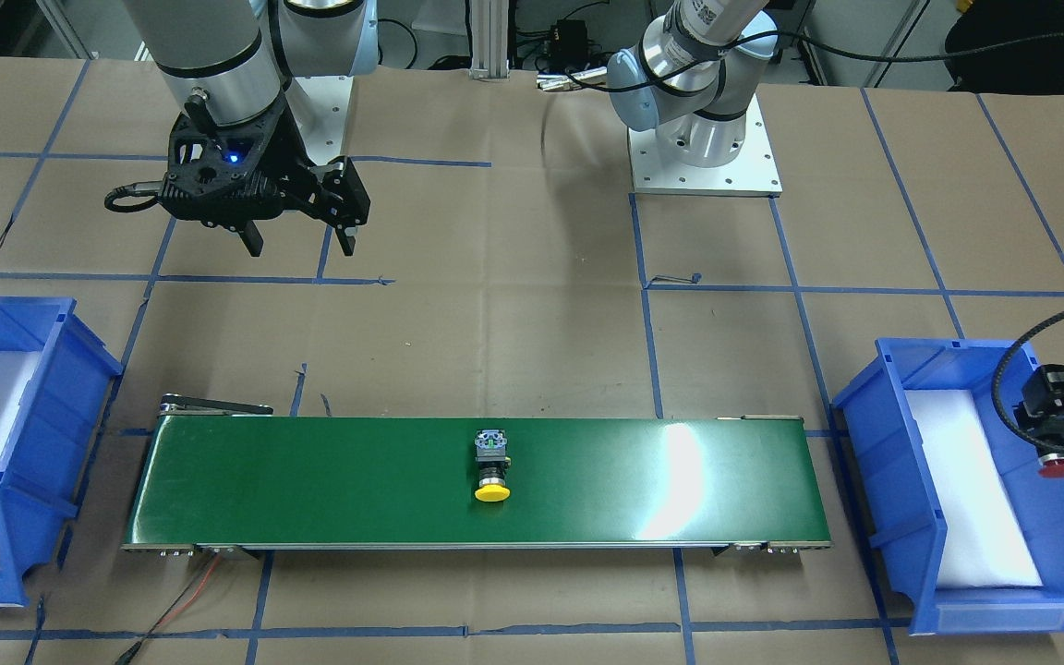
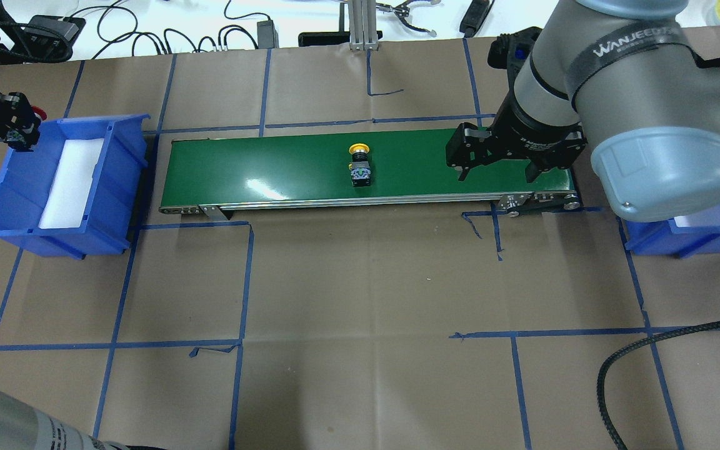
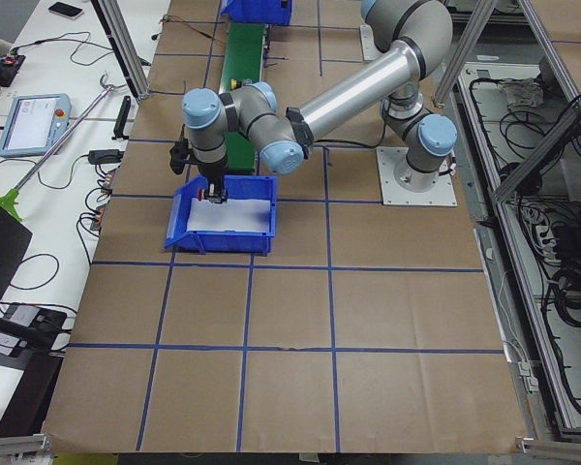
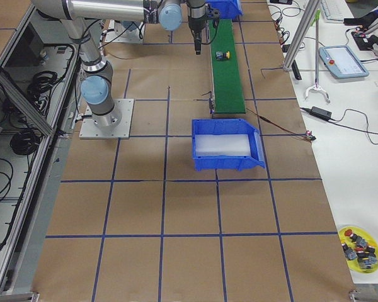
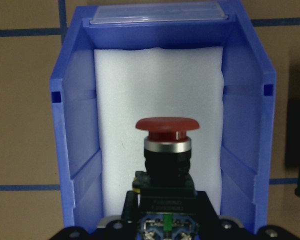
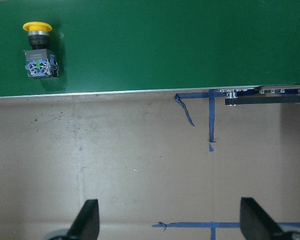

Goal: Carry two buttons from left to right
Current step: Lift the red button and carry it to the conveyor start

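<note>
The red button [image 5: 166, 131] is gripped by its black body in my left gripper [image 1: 1057, 425], cap outward, held above the white foam of the left blue bin [image 1: 883, 453]; the bin's wall also shows in the left wrist view [image 5: 75, 125]. The yellow button [image 1: 492, 466] lies on its side at the middle of the green conveyor belt [image 1: 310, 480]; it also shows in the overhead view [image 2: 360, 165] and the right wrist view [image 6: 37, 50]. My right gripper [image 1: 296, 235] is open and empty, hanging above the table beside the belt's right end [image 2: 497, 169].
A second blue bin [image 1: 42, 425] with white foam stands beyond the belt's right end, partly hidden under my right arm in the overhead view [image 2: 697, 234]. Brown paper with blue tape lines covers the table. Thin wires [image 1: 190, 591] trail from the belt's right end.
</note>
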Available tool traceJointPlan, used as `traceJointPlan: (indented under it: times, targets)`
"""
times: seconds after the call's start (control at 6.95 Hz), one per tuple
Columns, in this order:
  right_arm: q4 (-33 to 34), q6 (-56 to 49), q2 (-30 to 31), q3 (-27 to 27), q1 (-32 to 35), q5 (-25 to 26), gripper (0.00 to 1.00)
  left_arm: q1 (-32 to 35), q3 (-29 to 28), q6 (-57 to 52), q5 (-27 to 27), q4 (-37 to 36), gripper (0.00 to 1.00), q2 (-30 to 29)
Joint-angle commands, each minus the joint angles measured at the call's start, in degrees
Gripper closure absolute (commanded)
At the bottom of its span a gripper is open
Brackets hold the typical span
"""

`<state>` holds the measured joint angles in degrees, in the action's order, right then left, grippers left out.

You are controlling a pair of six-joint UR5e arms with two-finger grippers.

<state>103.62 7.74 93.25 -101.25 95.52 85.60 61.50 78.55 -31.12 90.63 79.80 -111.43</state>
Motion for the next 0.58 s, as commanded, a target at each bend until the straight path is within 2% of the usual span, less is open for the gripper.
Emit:
traceJointPlan:
  times: [0.0, 0.43]
  targets:
    - [0.0, -0.1, 0.0, 0.0, -0.1, 0.0, 0.0, 5.4, 0.1, 6.8, 0.3, 0.5, 0.89, 0.2]
    - [0.0, -0.2, 0.0, 0.0, -0.1, 0.0, 0.0, 14.9, 0.9, 18.4, 0.3, 0.4, 0.89, 0.7]
